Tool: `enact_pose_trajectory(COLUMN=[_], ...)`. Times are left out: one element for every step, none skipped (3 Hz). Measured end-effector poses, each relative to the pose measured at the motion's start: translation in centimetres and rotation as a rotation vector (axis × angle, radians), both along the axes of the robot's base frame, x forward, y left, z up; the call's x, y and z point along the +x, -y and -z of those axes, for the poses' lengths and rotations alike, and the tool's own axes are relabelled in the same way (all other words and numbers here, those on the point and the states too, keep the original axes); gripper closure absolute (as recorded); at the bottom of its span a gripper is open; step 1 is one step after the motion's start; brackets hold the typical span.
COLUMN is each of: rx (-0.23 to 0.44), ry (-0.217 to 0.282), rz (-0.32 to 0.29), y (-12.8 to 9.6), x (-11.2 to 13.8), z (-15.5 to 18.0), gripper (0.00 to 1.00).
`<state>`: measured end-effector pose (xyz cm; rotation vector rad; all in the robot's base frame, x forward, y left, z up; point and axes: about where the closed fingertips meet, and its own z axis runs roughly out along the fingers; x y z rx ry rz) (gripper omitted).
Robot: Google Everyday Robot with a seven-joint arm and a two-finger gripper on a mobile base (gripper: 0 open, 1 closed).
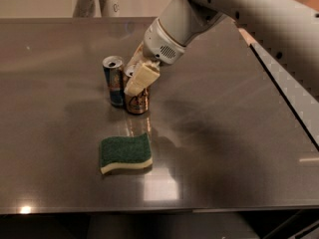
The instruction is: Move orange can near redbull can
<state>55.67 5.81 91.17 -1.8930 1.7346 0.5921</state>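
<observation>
Gripper — perhaps touching — at orange can

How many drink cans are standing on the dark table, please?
2. The slim blue-and-silver redbull can stands left of centre; the wider orange-gold can stands just right of it, under the robot's gripper. The arm hides some table behind, so another could be hidden.

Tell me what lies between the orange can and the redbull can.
Nothing: the camera view shows the orange can right beside the redbull can, with no object between them. The gripper sits at the orange can's top.
</observation>
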Motion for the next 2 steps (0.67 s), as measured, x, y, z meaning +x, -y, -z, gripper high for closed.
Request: enact_pose_trajectory(rx=[0.0,0.0], ry=[-0.001,-0.001], rz=[-0.003,-0.003], y=[-0.16,-0.16], x=[-0.05,-0.06], z=[0.07,0.07], gripper=[0.0,0.0])
